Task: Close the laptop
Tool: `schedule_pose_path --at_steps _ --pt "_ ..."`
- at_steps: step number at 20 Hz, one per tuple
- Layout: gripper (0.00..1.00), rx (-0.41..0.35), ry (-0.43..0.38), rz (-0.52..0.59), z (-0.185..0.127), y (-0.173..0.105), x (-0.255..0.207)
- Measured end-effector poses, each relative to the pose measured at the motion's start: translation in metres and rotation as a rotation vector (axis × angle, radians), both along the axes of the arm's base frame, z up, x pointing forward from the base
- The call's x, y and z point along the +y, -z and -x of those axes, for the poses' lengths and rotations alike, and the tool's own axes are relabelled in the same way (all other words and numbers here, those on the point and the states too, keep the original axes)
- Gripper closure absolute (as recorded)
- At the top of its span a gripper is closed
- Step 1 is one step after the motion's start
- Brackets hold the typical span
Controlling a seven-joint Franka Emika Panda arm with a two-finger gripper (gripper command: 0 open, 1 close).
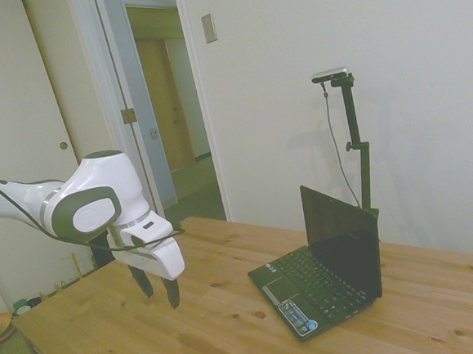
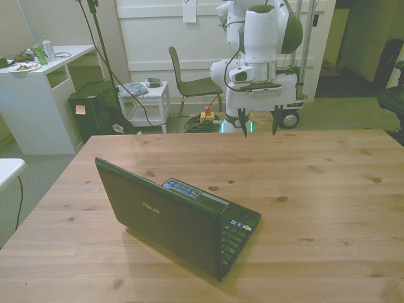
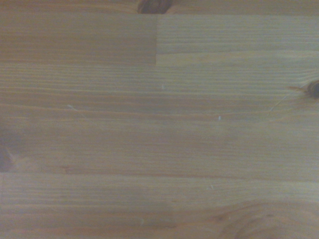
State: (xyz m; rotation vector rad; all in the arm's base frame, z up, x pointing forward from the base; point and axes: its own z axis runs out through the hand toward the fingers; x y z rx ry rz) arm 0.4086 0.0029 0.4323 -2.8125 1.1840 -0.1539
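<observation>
Claw clear of the open laptop, nothing in hand

The laptop sat open on the wooden surface, lid upright; the claw hung well apart from it, fingers spread and empty. A push low on the lid, or from the hinge side, would likely have slid or tipped the laptop rather than folding it.
</observation>
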Motion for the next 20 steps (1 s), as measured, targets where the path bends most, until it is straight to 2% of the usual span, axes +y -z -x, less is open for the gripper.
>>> schedule_pose_path --at_steps 4,8,13,20 --pt "0.00 -0.011 0.002 0.043 -0.003 -0.007 -0.008" --pt "0.00 -0.033 0.071 0.070 -0.006 -0.042 -0.048" --pt "0.00 -0.089 0.194 0.102 -0.017 -0.105 -0.126" --pt "0.00 -0.148 0.286 0.161 -0.075 -0.163 -0.245"
